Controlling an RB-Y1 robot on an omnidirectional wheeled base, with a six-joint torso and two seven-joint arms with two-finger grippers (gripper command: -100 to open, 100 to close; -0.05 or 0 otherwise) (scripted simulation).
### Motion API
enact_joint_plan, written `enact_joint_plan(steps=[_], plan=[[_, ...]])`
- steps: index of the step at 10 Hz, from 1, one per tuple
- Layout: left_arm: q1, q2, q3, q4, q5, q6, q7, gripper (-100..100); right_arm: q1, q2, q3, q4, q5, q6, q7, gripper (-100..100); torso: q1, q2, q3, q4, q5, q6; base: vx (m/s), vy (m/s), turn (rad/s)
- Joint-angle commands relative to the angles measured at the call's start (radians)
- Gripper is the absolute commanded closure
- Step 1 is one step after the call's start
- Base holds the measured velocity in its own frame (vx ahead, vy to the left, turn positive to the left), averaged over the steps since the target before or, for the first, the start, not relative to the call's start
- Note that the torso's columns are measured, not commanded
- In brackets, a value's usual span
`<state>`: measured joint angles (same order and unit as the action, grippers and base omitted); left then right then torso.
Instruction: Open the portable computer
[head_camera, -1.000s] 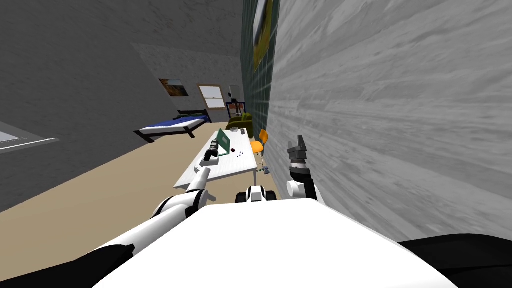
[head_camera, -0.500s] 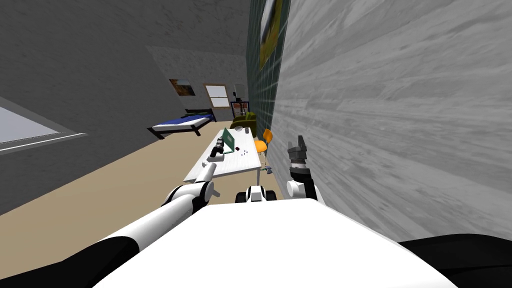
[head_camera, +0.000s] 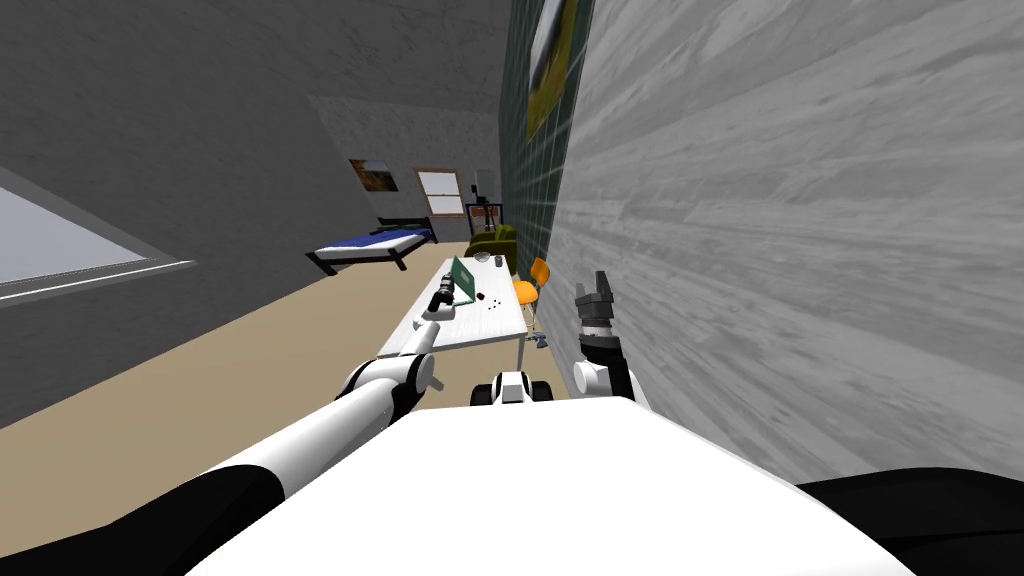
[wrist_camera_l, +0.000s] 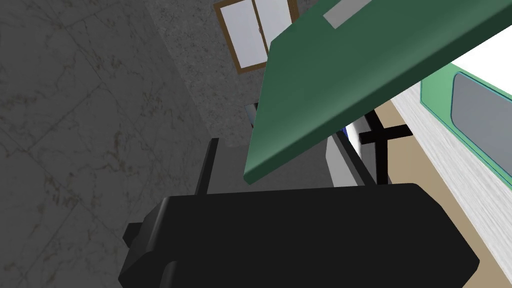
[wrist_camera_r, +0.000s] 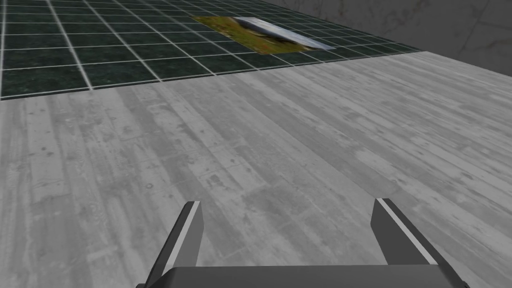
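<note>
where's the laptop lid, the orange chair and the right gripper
laptop lid (wrist_camera_l: 350, 75), left wrist view, on its broad flat green face.
orange chair (head_camera: 523, 291), head view, on the seat.
right gripper (wrist_camera_r: 287, 207), right wrist view, midway between its open fingertips.

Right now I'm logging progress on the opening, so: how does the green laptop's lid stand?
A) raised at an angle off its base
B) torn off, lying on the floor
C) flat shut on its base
A: the left wrist view shows the green lid tilted up, clear of the base lying on the white table.
</note>
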<state>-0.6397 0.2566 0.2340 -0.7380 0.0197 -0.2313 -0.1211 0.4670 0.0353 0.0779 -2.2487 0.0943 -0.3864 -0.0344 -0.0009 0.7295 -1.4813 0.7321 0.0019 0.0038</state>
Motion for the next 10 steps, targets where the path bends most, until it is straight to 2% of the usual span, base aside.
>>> enact_joint_plan(steps=[1, 2, 4, 5, 6, 9, 10], plan=[[-0.059, -0.024, -0.011, 0.076, 0.032, -0.032, -0.018, 100, 0.0, 0.0, 0.0, 0.0, 0.0, 0.0, 0.0, 0, 0.0, -0.002, -0.001, -0.003, 0.001, 0.001, -0.015, 0.046, 0.185], [-0.075, -0.024, -0.011, 0.096, 0.032, -0.032, -0.018, 100, 0.0, 0.0, 0.0, 0.0, 0.0, 0.0, 0.0, 0, 0.002, 0.0, 0.0, 0.001, 0.0, 0.001, -0.017, 0.056, 0.085], [-0.075, -0.024, -0.011, 0.129, 0.032, -0.032, -0.018, 100, 0.0, 0.0, 0.0, 0.0, 0.0, 0.0, 0.0, 0, 0.001, 0.002, 0.002, 0.001, 0.0, 0.001, -0.003, 0.025, -0.015], [-0.128, -0.045, -0.021, 0.167, 0.064, -0.065, -0.038, 100, 0.0, 0.0, 0.0, 0.0, 0.0, 0.0, 0.0, 0, 0.0, 0.0, 0.0, 0.0, 0.0, 0.0, -0.013, 0.053, 0.199], [-0.148, -0.045, -0.021, 0.221, 0.064, -0.065, -0.038, 100, 0.0, 0.0, 0.0, 0.0, 0.0, 0.0, 0.0, 0, 0.003, 0.001, 0.001, 0.002, 0.0, -0.002, -0.011, 0.061, 0.097], [-0.148, -0.043, -0.018, 0.215, 0.064, -0.064, -0.041, 100, 0.0, 0.0, 0.0, 0.0, 0.0, 0.0, 0.0, 0, -0.001, 0.002, 0.001, 0.001, -0.001, 0.0, -0.008, 0.015, -0.009], [-0.133, -0.067, -0.007, 0.216, 0.087, -0.086, -0.008, 100, 0.0, 0.0, 0.0, 0.0, 0.0, 0.0, 0.0, 0, -0.001, 0.002, 0.001, 0.003, -0.001, -0.001, 0.017, 0.085, -0.012]])
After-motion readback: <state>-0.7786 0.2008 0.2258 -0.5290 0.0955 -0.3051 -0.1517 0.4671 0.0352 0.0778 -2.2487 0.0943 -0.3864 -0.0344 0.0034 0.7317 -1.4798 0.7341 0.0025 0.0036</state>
